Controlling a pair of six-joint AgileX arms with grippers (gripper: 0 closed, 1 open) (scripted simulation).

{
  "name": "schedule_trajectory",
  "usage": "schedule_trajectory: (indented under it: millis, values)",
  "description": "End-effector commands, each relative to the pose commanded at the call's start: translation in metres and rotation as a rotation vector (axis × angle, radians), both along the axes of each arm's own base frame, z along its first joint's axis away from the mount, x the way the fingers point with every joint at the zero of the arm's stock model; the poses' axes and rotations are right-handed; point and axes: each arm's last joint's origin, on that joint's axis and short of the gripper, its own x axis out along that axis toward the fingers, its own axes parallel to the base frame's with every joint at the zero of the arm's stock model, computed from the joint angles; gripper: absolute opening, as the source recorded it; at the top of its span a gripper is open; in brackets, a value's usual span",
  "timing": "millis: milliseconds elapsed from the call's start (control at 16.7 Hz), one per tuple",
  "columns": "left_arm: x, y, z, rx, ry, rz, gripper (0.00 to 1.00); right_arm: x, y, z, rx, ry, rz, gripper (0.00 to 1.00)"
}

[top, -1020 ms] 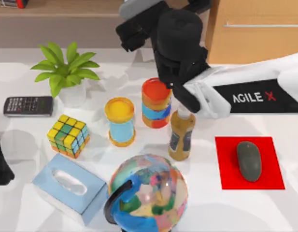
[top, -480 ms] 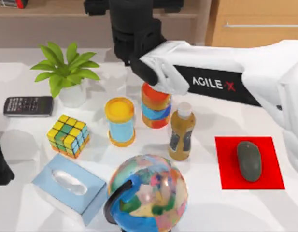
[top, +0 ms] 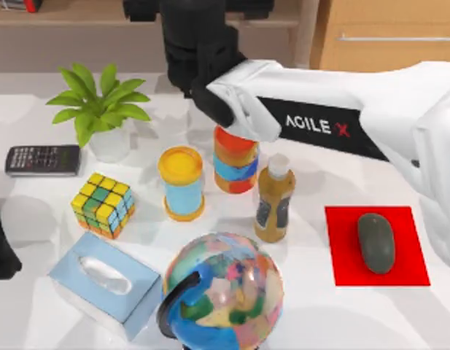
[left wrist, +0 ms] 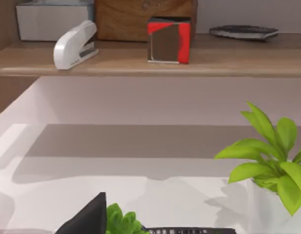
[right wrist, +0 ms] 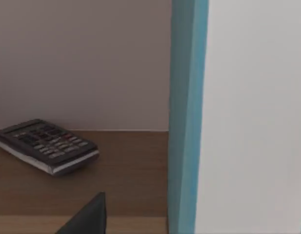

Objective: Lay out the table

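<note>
The white table (top: 370, 321) holds several objects. A yellow-and-blue cup (top: 181, 182), a striped orange-and-blue can (top: 235, 162) and a brown bottle with a white cap (top: 275, 199) stand at its middle. My right arm (top: 319, 124) reaches across from the right, above the can. Its black gripper (top: 199, 14) is over the wooden shelf at the back. The right wrist view faces that shelf, with a dark calculator (right wrist: 45, 145) and a blue-edged white panel (right wrist: 188, 117). My left arm (top: 0, 240) sits parked at the table's left edge.
A potted plant (top: 101, 109) and a calculator (top: 42, 160) sit at the back left. A colour cube (top: 103, 204), a blue tissue box (top: 104, 283) and a globe (top: 225, 292) fill the front. A grey mouse (top: 375, 243) lies on a red mat (top: 341, 248). A wood cabinet (top: 385, 44) stands at the back right.
My right arm has swung left and toward the back, from above the bottle to over the shelf. In the last half second it only crept slightly farther left. No object has moved.
</note>
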Motion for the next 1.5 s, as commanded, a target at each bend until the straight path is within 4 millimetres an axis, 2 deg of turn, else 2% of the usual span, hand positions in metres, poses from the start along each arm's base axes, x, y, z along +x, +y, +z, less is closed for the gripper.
schedule_trajectory:
  millis: [300, 540, 1320, 1500]
  values:
    - [0.0, 0.0, 0.0, 0.0, 0.0, 0.0, 1.0, 0.015, 0.001, 0.0, 0.0, 0.0, 0.0, 1.0]
    - [0.0, 0.0, 0.0, 0.0, 0.0, 0.0, 1.0, 0.016, 0.001, 0.0, 0.0, 0.0, 0.0, 1.0]
    - [0.0, 0.0, 0.0, 0.0, 0.0, 0.0, 1.0, 0.016, 0.001, 0.0, 0.0, 0.0, 0.0, 0.02]
    - [0.0, 0.0, 0.0, 0.0, 0.0, 0.0, 1.0, 0.016, 0.001, 0.0, 0.0, 0.0, 0.0, 0.0]
